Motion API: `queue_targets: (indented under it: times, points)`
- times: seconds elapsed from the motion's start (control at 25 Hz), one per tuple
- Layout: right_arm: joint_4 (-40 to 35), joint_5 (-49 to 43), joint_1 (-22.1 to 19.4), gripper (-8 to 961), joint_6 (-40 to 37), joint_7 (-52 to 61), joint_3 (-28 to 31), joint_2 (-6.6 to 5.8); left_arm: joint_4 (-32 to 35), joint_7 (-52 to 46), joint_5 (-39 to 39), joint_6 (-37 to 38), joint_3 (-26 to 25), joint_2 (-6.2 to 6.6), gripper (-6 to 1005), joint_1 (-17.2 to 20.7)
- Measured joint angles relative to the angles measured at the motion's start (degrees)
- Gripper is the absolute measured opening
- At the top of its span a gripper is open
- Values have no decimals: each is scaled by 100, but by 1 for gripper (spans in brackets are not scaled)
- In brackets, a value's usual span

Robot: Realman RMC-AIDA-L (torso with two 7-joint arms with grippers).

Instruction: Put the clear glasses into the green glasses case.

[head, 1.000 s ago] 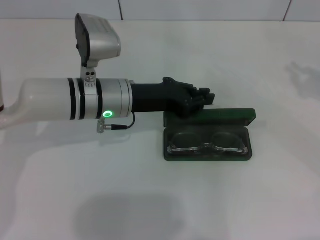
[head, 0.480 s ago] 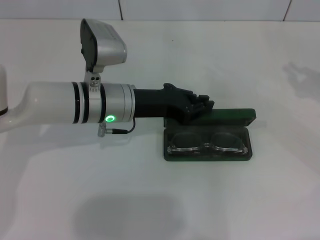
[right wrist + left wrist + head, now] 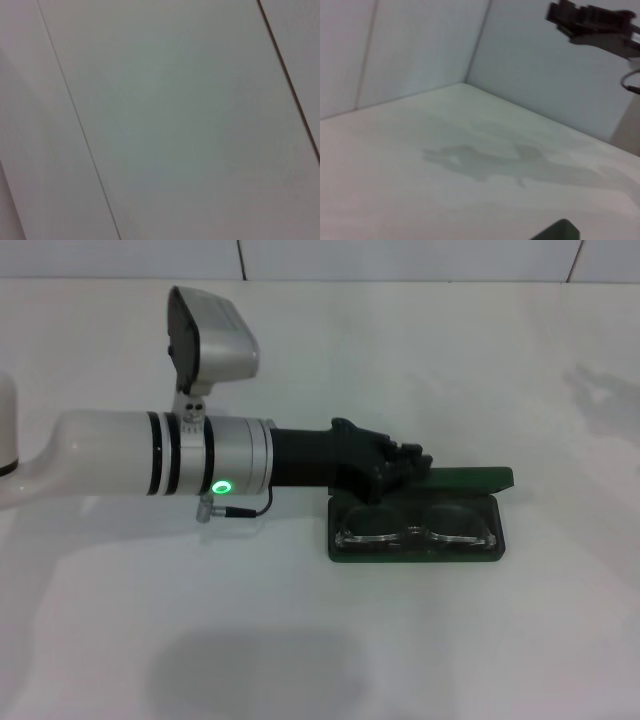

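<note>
The green glasses case [image 3: 415, 545] lies open on the white table, right of centre in the head view. The clear glasses [image 3: 415, 528] lie inside its base, lenses side by side. The lid [image 3: 470, 478] rises along the case's back edge. My left gripper [image 3: 414, 458] reaches in from the left and sits shut over the lid's left part and the case's back left corner, touching or nearly touching it. A corner of the case [image 3: 559, 231] shows in the left wrist view. A black gripper [image 3: 580, 20], apparently my right one, hangs high and far off there.
The white table [image 3: 300, 640] spreads around the case, with a white tiled wall [image 3: 400, 258] behind it. The left arm's white and silver forearm [image 3: 170, 455] crosses the left half of the table. The right wrist view shows only wall panels [image 3: 165, 125].
My left arm has shifted slightly right and lower over the case's back edge. The lid's top edge now sits lower than before. The glasses have not moved.
</note>
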Motion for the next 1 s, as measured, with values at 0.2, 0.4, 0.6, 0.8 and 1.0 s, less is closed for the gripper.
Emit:
queue_targets:
  times: [0.2,0.4,0.6,0.8,1.0]
  points:
    - [54,-4,8,267,98,0,-120,-7,1,108,-8,36,238,-1,171,14]
    - [64,-4,46,272,179,1,-271,-16,-2,243,-1,100,337,-1,172,67]
    - [72,-4,83,277,191,15,-310,-31,3,392,35,144,432,-1,173,158]
    - [74,-4,121,281,286,22,-421,-42,57,442,44,190,724,8,175,227]
    - [101,-3,151,286,356,50,-584,-104,643,496,-14,774,781,38,176,536]
